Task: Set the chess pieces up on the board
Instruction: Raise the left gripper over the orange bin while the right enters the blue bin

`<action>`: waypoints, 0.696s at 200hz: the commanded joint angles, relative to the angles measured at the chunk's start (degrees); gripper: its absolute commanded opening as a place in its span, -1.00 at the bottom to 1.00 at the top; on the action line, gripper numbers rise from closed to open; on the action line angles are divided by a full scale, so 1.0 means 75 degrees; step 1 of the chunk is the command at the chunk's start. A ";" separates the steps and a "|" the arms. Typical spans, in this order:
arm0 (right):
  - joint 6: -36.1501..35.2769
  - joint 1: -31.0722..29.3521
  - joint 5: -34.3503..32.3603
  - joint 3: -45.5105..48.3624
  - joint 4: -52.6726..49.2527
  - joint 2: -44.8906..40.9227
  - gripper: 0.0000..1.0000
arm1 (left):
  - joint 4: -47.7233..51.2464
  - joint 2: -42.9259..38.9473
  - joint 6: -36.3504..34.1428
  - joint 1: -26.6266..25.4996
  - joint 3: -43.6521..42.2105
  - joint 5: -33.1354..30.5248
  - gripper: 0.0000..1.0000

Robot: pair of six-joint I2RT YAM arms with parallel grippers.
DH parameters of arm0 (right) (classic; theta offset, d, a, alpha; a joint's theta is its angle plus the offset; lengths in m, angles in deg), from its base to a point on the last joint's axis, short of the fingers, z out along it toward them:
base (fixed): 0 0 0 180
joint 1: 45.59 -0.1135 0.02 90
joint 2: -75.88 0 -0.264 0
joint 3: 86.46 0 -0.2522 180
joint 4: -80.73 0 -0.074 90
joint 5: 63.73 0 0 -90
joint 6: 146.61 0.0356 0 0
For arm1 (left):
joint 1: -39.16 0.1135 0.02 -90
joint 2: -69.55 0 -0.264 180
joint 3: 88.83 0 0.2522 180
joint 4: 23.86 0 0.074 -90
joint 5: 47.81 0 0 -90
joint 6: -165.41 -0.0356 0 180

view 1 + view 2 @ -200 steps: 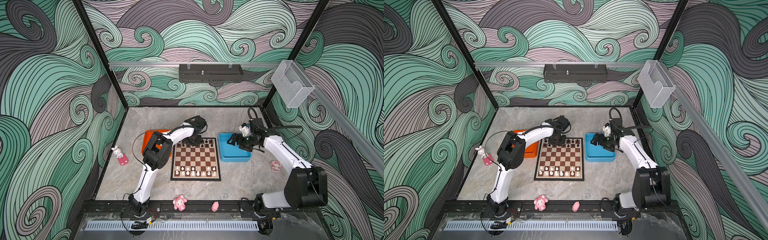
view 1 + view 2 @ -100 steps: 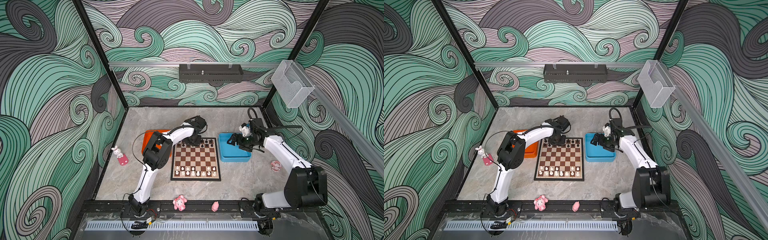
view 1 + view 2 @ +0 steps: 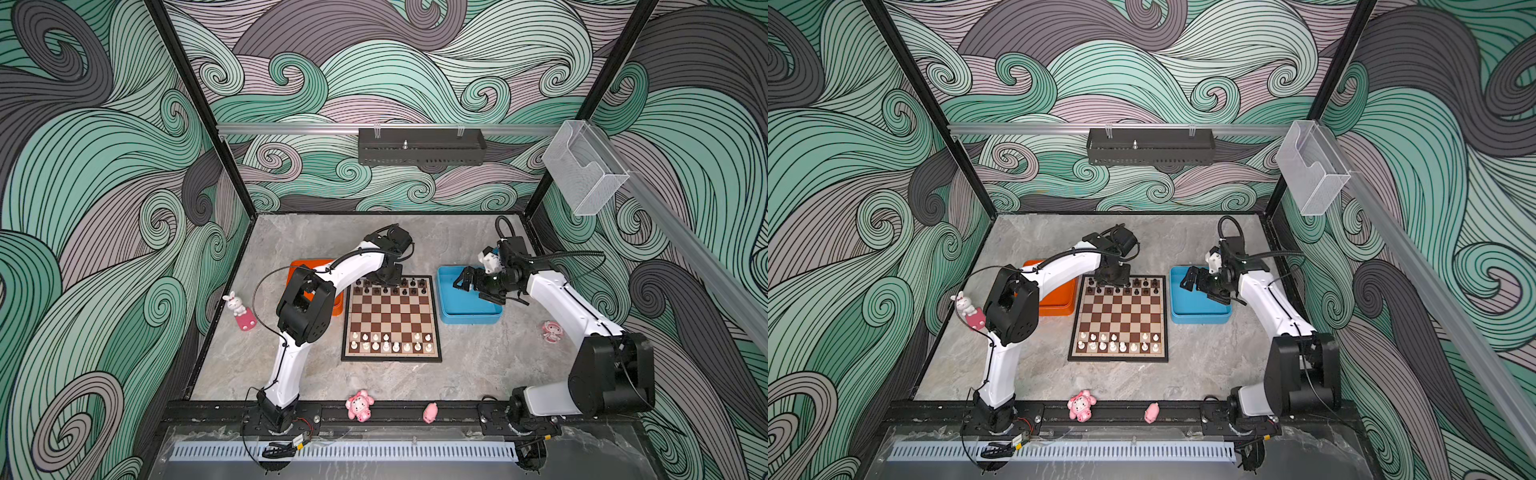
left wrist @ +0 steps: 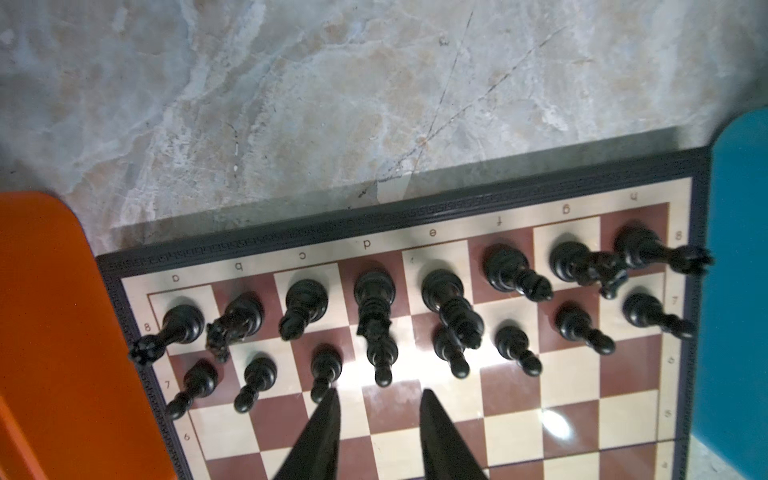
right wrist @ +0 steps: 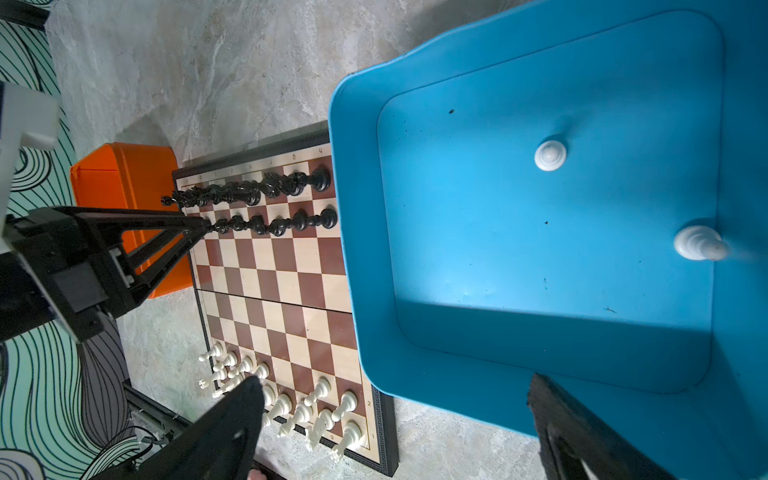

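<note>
Left wrist view: the left claw hangs narrowly parted, gripping nothing, its tips just short of a black pawn upright on the board. It should lift straight up, clear of the neighbouring pawns. In both top views the board sits mid-frame on the tabletop. The right claw gapes wide over the blue tray, just right of the board, where two white pieces wait.

At left gripper: parted wider than second ago; now apart, clear of black pawn upright on board just ahead. At right gripper: spread slightly further, wide above blue tray, touching nothing. (Too small to make out in both top views; no arm shift readable there.)
</note>
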 commanded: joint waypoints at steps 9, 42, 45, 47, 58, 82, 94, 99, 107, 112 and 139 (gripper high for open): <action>-0.0036 0.0047 -0.0496 -0.0095 -0.0251 -0.0243 0.99 | 0.0204 -0.0649 -0.0015 -0.0078 0.0190 -0.0221 0.00; -0.0076 0.0179 -0.0385 -0.0208 -0.0206 -0.0226 0.98 | 0.0425 -0.1194 -0.0011 -0.0017 0.0226 -0.0675 0.52; -0.0082 0.0206 -0.0338 -0.0222 -0.0209 -0.0211 0.99 | 0.0452 -0.1248 -0.0015 -0.0009 0.0215 -0.0730 0.56; -0.0083 0.0224 -0.0328 -0.0233 -0.0203 -0.0212 0.98 | 0.0459 -0.1292 -0.0017 -0.0002 0.0214 -0.0756 0.58; -0.0005 0.0292 -0.0292 -0.0273 -0.0208 -0.0141 0.99 | 0.0492 -0.1552 -0.0011 0.0059 0.0163 -0.0921 0.68; 0.0052 0.0308 -0.0734 -0.0599 -0.0534 0.0065 0.89 | 0.0457 -0.2202 0.0041 0.0371 -0.0135 -0.1046 0.83; -0.0048 0.0308 -0.1138 -0.0815 -0.0731 0.0227 0.81 | 0.0423 -0.2545 0.0082 0.0615 -0.0357 -0.1040 0.87; -0.0115 0.0308 -0.1282 -0.0898 -0.0793 0.0316 0.79 | 0.0405 -0.2683 0.0088 0.0731 -0.0461 -0.1032 0.89; -0.0174 0.0305 -0.1443 -0.1015 -0.0852 0.0499 0.76 | 0.0389 -0.2907 0.0088 0.0935 -0.0637 -0.1002 0.91; -0.0226 0.0308 -0.1483 -0.1077 -0.0881 0.0638 0.74 | 0.0376 -0.3050 0.0069 0.1082 -0.0764 -0.0989 0.96; -0.0363 0.0308 -0.1634 -0.1459 -0.0989 0.1434 0.70 | 0.0398 -0.3771 0.0043 0.2123 -0.1403 -0.0597 0.97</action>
